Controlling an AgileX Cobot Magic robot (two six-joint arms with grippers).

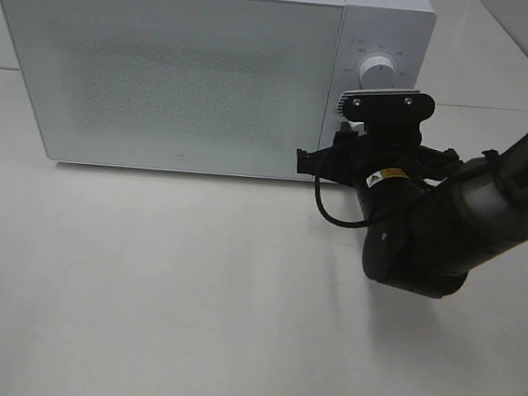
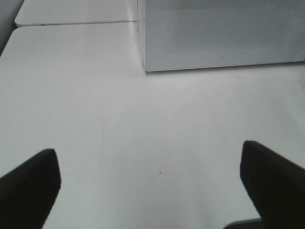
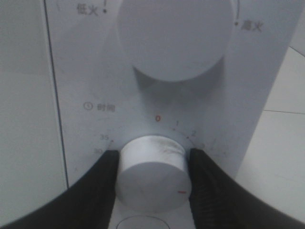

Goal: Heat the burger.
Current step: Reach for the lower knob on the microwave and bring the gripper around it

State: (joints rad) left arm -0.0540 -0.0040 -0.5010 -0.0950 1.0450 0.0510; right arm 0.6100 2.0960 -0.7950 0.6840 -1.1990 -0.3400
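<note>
High camera overlooks the microwave [image 1: 164, 67]; both wrist cameras face it closer.

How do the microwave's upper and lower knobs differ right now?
The lower knob is clamped by the right gripper; the upper knob is untouched. The lower knob carries a red mark and grey scuffs; the upper knob's face looks plain. Numbers ring the lower knob; heat labels flank the upper knob. Both are round and white.

One microwave [image 1: 164, 67] on one desk [image 1: 189, 294]. Two knobs: upper knob [image 3: 174, 38], lower knob [image 3: 152, 183]. Two tools: left tool [image 2: 150, 186], right tool [image 3: 153, 157].
</note>
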